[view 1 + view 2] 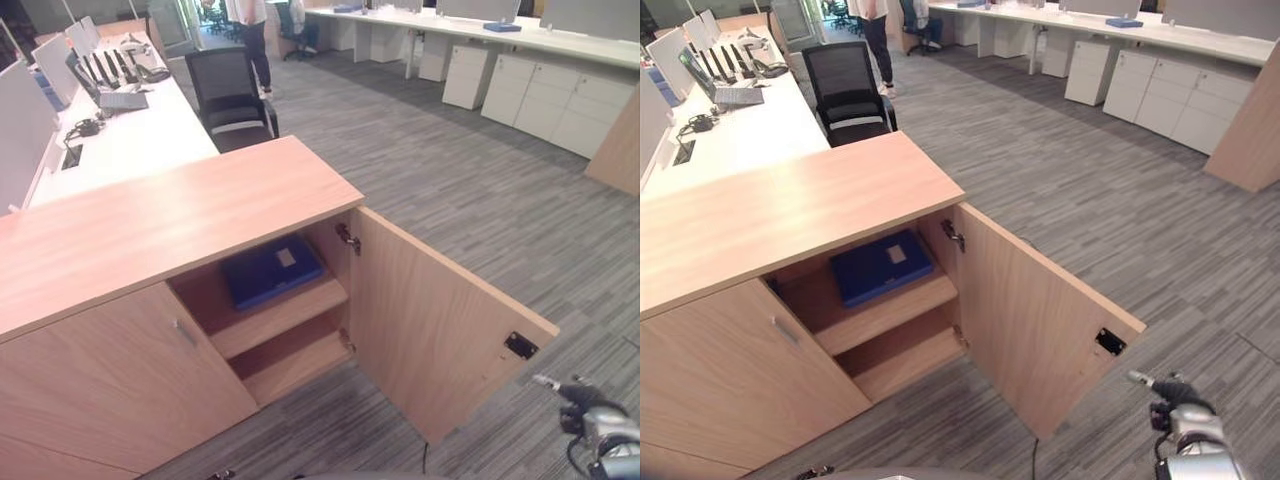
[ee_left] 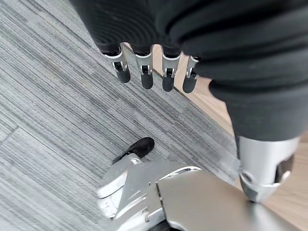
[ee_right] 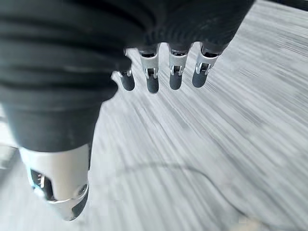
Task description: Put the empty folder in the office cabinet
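Hanging low over the grey carpet (image 1: 480,200), the right hand (image 3: 159,72) has its fingers straight and relaxed, nothing in its grasp. Just up and to its left stands the open cabinet door (image 1: 440,320), swung wide. Beyond that door, inside the wooden cabinet (image 1: 150,230), the blue folder (image 1: 270,268) lies flat on the upper shelf (image 1: 285,315). Over on the other side, the left hand (image 2: 154,72) hangs above the carpet too, fingers loose, holding nothing.
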### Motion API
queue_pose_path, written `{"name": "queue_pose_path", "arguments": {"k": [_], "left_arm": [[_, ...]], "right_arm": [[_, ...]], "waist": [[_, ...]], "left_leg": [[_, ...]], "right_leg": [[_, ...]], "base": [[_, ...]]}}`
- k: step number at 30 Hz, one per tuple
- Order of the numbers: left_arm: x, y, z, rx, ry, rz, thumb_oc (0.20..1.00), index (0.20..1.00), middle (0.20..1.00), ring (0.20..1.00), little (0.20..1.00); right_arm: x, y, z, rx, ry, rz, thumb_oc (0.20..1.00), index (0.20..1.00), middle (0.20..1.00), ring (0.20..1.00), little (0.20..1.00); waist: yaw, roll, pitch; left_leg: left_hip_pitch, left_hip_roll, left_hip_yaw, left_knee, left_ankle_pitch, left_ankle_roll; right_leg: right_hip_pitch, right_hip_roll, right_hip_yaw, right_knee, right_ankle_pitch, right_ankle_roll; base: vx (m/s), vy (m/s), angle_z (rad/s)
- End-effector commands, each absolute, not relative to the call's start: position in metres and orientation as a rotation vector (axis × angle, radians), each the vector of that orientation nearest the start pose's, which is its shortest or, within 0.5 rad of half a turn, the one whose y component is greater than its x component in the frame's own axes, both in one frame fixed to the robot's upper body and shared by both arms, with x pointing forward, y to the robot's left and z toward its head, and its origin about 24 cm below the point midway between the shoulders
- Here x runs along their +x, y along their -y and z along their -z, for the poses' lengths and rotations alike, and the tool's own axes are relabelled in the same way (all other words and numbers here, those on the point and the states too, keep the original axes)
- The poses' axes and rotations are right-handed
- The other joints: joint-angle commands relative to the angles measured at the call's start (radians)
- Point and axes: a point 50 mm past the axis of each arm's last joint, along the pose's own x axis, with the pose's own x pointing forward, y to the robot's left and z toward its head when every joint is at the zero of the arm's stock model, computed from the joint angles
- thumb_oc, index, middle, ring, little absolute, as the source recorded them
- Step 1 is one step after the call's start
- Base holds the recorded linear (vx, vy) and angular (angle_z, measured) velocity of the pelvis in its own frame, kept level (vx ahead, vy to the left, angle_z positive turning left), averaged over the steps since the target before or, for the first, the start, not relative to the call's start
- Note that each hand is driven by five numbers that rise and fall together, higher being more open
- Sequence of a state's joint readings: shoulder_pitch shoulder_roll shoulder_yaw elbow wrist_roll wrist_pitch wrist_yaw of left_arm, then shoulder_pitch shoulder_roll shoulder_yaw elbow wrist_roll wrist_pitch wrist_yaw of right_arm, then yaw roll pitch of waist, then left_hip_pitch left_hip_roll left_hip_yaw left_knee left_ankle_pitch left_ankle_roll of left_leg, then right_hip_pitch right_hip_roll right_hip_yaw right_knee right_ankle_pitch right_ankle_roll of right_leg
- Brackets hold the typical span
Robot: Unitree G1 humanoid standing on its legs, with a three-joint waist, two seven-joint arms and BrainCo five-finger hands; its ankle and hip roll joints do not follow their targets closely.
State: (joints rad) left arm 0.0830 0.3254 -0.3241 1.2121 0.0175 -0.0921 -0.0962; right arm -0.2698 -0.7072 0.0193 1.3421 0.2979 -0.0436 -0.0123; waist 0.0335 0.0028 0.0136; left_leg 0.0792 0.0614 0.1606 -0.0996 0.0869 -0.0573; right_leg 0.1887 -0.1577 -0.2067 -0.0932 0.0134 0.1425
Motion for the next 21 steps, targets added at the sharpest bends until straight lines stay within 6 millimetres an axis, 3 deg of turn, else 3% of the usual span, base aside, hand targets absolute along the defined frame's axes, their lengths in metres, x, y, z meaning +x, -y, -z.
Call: {"name": "queue_pose_path", "arguments": {"k": [1, 7, 14, 16, 18, 21], "left_arm": [[0.081, -0.235, 0.160, 0.434, -1.189, 0.253, 1.000, 1.000, 1.000, 1.000, 1.000], [0.077, -0.229, 0.162, 0.434, -1.195, 0.276, 1.000, 1.000, 1.000, 1.000, 1.000], [0.076, -0.224, 0.163, 0.433, -1.194, 0.282, 1.000, 1.000, 1.000, 1.000, 1.000], [0.076, -0.221, 0.164, 0.425, -1.188, 0.289, 1.000, 1.000, 1.000, 1.000, 1.000], [0.060, -0.223, 0.167, 0.440, -1.246, 0.268, 1.000, 1.000, 1.000, 1.000, 1.000], [0.058, -0.226, 0.167, 0.434, -1.263, 0.244, 1.000, 1.000, 1.000, 1.000, 1.000]], "right_arm": [[0.188, 0.407, 0.031, -0.302, -0.809, 0.624, 1.000, 1.000, 1.000, 1.000, 1.000], [0.209, 0.400, 0.023, -0.309, -0.757, 0.596, 1.000, 1.000, 1.000, 1.000, 1.000], [0.225, 0.375, 0.033, -0.289, -0.732, 0.509, 1.000, 1.000, 1.000, 1.000, 1.000], [0.229, 0.356, 0.044, -0.270, -0.732, 0.455, 1.000, 1.000, 1.000, 1.000, 1.000], [0.233, 0.332, 0.058, -0.237, -0.730, 0.384, 1.000, 1.000, 1.000, 1.000, 1.000], [0.228, 0.297, 0.078, -0.238, -0.750, 0.243, 1.000, 1.000, 1.000, 1.000, 1.000]], "waist": [[0.026, 0.007, 0.038], [0.031, 0.010, 0.037], [0.033, 0.011, 0.038], [0.033, 0.011, 0.041], [0.037, 0.007, 0.048], [0.031, 0.007, 0.053]], "left_leg": [[0.053, 0.031, -0.015, 0.012, -0.078, -0.033], [0.057, 0.028, -0.021, 0.012, -0.083, -0.030], [0.055, 0.027, -0.025, 0.012, -0.082, -0.029], [0.055, 0.027, -0.025, 0.012, -0.081, -0.029], [0.051, 0.027, -0.026, 0.012, -0.078, -0.030], [0.045, 0.028, -0.026, 0.012, -0.076, -0.032]], "right_leg": [[-0.036, 0.006, 0.013, 0.034, -0.046, 0.016], [-0.034, 0.003, 0.013, 0.032, -0.043, 0.018], [-0.034, 0.003, 0.014, 0.028, -0.040, 0.016], [-0.034, 0.002, 0.011, 0.026, -0.038, 0.015], [-0.036, 0.005, 0.012, 0.024, -0.035, 0.013], [-0.041, 0.005, 0.014, 0.024, -0.033, 0.011]], "base": [[0.00, 0.000, 0.00], [0.00, 0.000, 0.00], [0.00, 0.000, 0.00], [0.00, 0.000, 0.00], [-0.03, -0.031, -0.01], [-0.02, -0.020, -0.03]]}}
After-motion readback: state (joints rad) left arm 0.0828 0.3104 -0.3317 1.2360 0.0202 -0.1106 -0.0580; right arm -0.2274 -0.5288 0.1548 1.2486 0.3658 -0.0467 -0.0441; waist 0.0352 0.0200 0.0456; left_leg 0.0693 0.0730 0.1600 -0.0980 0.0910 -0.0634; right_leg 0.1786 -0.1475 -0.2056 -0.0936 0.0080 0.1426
